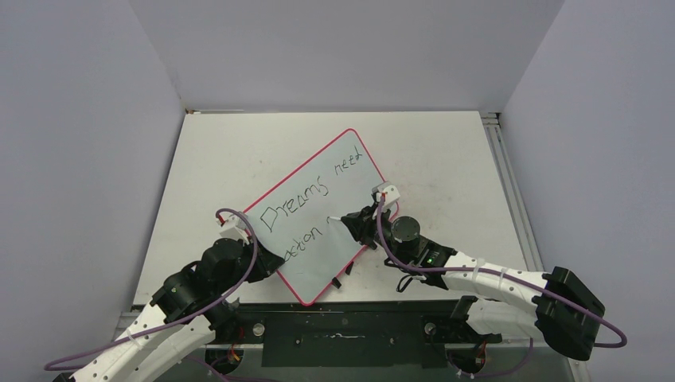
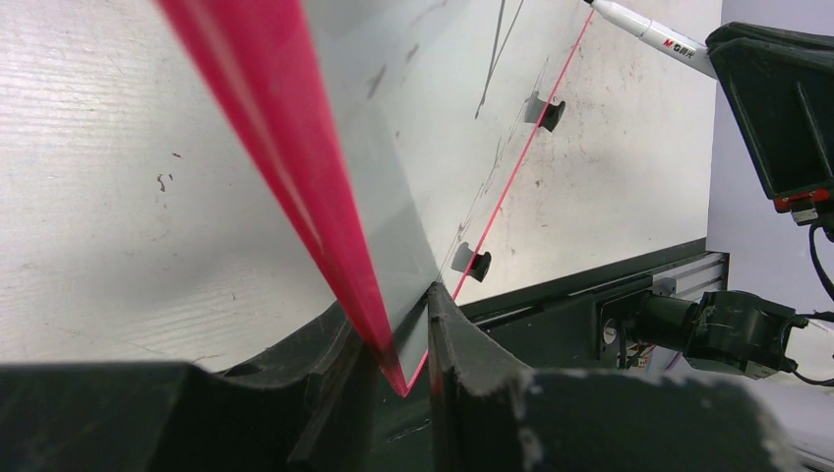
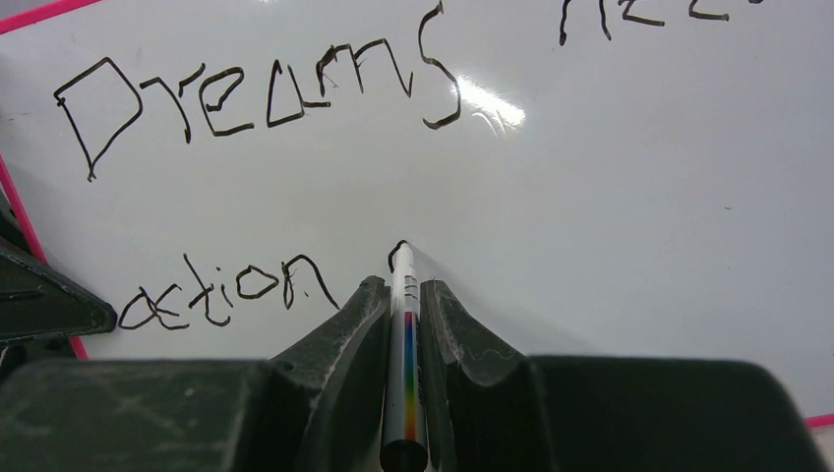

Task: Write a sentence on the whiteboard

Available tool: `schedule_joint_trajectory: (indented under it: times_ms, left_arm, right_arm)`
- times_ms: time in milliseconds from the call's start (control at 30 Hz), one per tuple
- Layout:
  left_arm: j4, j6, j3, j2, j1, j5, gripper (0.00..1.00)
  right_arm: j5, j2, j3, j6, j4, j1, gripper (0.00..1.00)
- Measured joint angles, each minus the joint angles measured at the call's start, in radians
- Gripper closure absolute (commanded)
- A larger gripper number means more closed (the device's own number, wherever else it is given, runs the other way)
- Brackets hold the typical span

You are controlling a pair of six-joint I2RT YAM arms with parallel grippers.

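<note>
Right pincer (image 3: 404,291) pinching marker (image 3: 405,393), left pincer (image 2: 401,326) clamping whiteboard (image 3: 639,197), words (image 3: 256,98) "Dreams need" (below, "action")

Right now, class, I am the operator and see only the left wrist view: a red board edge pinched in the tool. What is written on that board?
Observer: The right wrist view shows the sentence: "Dreams" in the upper row, "action" in the lower.
Operator: Is the pen on the board?
Observer: Yes. The marker tip rests on the whiteboard just right of "action", at a short curved stroke.
Operator: How does the board sit?
Observer: In the top view it is turned diagonally on the table, one corner pointing at the near edge.
</note>
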Motion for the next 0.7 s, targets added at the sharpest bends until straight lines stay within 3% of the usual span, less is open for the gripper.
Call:
schedule_joint_trajectory:
  times_ms: [700]
  left_arm:
    - [0.000, 0.000, 0.000, 0.000, 0.000, 0.000, 0.89]
  right_arm:
    - [0.027, -0.023, -0.027, 0.010, -0.014, 0.000, 0.95]
